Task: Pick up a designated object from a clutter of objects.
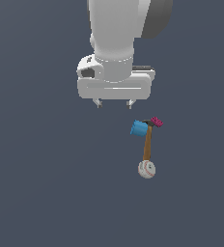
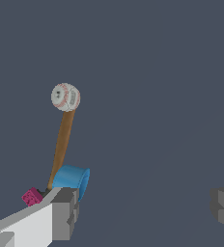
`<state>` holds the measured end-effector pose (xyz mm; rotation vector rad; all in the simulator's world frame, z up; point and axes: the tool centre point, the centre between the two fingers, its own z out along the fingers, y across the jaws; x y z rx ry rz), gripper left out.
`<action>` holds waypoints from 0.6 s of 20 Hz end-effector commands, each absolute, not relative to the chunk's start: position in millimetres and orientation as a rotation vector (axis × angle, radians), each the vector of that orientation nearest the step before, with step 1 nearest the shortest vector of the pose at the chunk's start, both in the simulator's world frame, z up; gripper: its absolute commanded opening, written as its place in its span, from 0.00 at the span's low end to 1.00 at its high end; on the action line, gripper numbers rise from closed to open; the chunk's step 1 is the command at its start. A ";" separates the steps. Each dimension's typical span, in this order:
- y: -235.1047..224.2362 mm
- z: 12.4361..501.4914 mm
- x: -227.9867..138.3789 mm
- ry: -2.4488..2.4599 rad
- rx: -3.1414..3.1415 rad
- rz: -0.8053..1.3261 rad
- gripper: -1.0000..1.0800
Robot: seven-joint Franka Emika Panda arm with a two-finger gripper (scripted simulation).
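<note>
In the exterior view the white Franka gripper (image 1: 114,103) hangs over the dark grey floor (image 1: 36,193) with its two short fingertips (image 1: 98,102) spread wide and nothing between them. The clutter lies lower in the picture and toward the exterior view's right, clear of the gripper. The small white baseball with red stitching (image 1: 147,169) sits at the butt end of the brown wooden-handled hammer with a dark head (image 1: 147,144), touching or just beside it. At the hammer's head end the small blue cup (image 1: 139,128) lies against the handle on the exterior view's left, and the small magenta piece (image 1: 157,121) rests by the head on the exterior view's right. Nothing lies on the ball. In the wrist view the grey finger pads (image 2: 65,214) stand far apart and hold nothing. The baseball (image 2: 65,97) sits at the far end of the hammer (image 2: 62,144), well away from the fingers. The blue cup (image 2: 73,179) lies on its side just beside one finger, its mouth turned sideways; what is inside cannot be told. The magenta piece (image 2: 32,197) peeks out next to that same finger. No writing can be read on anything
</note>
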<state>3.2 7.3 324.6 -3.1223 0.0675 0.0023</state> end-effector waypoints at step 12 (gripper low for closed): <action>6.8 346.0 9.0 0.059 -3.099 -0.054 0.96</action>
